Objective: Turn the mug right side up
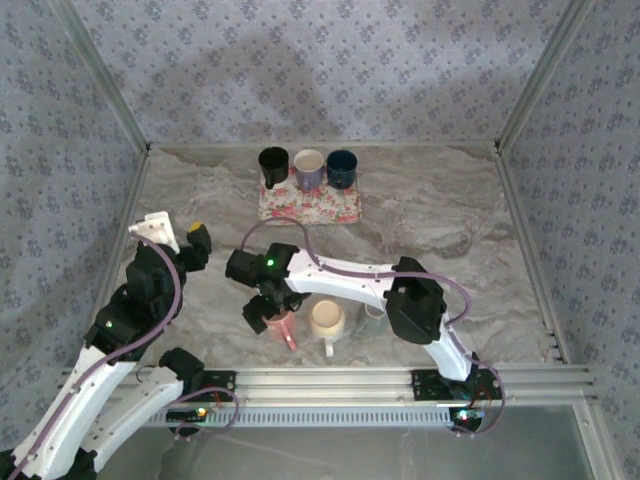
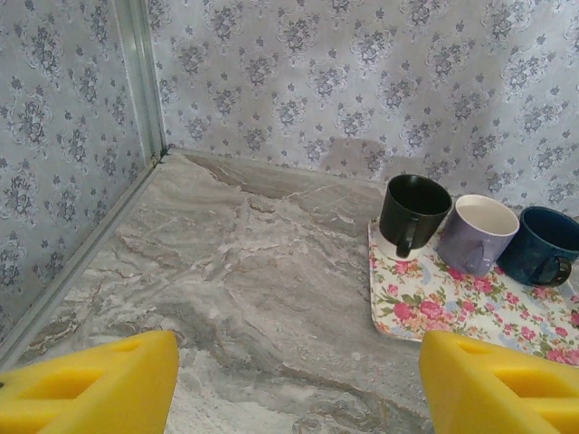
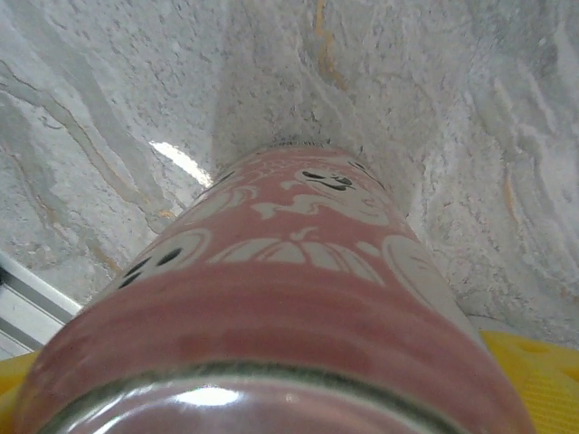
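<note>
Marbled grey tabletop [image 1: 430, 210]; right gripper [image 1: 271, 318] spread around glossy pink mug [image 3: 289, 271]; left gripper [image 2: 298, 384] spread.

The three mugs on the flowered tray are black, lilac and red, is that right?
Not red. The flowered tray holds a black mug, a lilac mug and a dark blue mug, as the left wrist view shows.

Left arm [image 1: 125, 310] folded, left fingers [image 2: 90, 389] apart; right arm [image 1: 350, 280] extended, right fingers [image 3: 543, 380] wide.

Top view looks down from behind. Left wrist, high, faces the floral tray [image 2: 470, 312], shared. Right wrist hugs pink mug [image 3: 289, 271].
</note>
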Controlling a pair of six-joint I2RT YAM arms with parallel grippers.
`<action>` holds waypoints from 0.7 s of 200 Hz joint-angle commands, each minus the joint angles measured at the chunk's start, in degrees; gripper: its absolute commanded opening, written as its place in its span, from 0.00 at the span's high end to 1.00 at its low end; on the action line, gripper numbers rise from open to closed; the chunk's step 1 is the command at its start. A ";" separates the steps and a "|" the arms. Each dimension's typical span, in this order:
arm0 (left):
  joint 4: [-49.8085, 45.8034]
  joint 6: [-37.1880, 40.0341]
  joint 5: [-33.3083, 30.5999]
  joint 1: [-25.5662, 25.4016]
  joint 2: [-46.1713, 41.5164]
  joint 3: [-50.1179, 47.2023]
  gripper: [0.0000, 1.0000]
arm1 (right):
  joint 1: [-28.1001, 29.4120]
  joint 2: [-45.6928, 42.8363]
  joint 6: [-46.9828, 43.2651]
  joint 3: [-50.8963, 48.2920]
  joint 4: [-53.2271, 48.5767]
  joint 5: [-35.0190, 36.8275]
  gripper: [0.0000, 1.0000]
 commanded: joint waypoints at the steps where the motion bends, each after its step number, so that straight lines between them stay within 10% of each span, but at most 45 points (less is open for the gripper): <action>1: 1.48 1.04 0.24 0.28 0.20 -0.24 0.29 | 0.36 0.82 1.71 -1.51 0.13 -0.31 0.00; 97: 1.48 1.05 0.23 0.28 0.03 -0.20 0.29 | 0.14 3.37 2.41 -0.53 0.48 1.90 0.05; 140: 1.54 1.09 0.39 0.28 0.04 -0.26 0.30 | 0.20 0.39 2.45 -0.02 0.04 4.80 0.32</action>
